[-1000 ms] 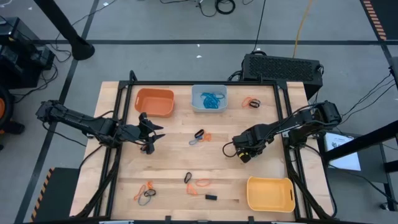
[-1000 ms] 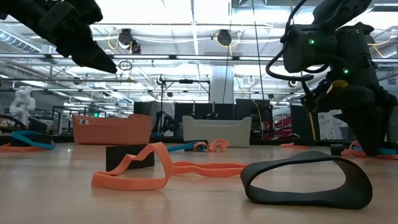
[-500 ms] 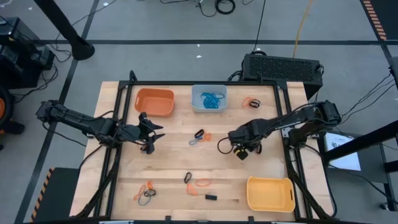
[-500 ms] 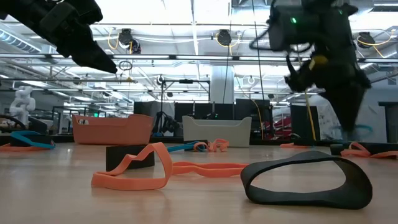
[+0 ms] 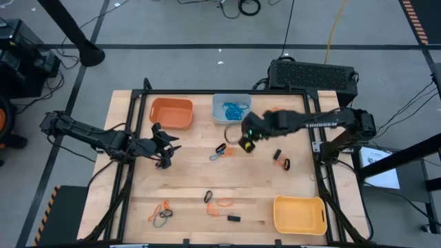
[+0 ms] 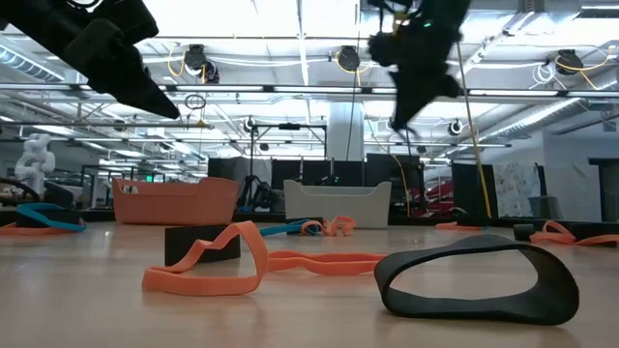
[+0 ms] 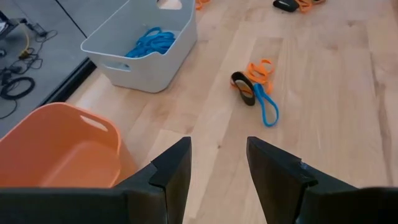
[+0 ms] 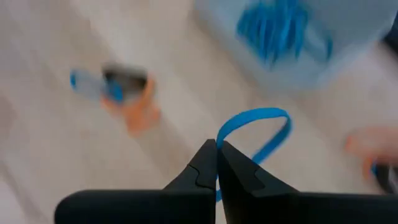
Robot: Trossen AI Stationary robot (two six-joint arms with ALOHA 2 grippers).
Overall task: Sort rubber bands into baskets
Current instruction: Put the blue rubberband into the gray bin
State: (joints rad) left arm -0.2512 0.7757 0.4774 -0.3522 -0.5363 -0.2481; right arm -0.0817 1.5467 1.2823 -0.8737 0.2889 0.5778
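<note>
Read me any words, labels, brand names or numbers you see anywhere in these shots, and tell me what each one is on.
"TROSSEN": pale lettering along the right arm in the high view; small, so this is my best reading.
Paper sheet on the floor right of the table: dark print, too small to read.
Orange basket, blue-grey basket, yellow basket: no text visible.

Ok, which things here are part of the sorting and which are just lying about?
Part of the job:
- blue band pinched in the right hand
- pale blue-grey basket holding blue bands
- orange basket
- yellow basket
- loose bands mid-table

Lying about:
- black box behind the table
- floor cables
</note>
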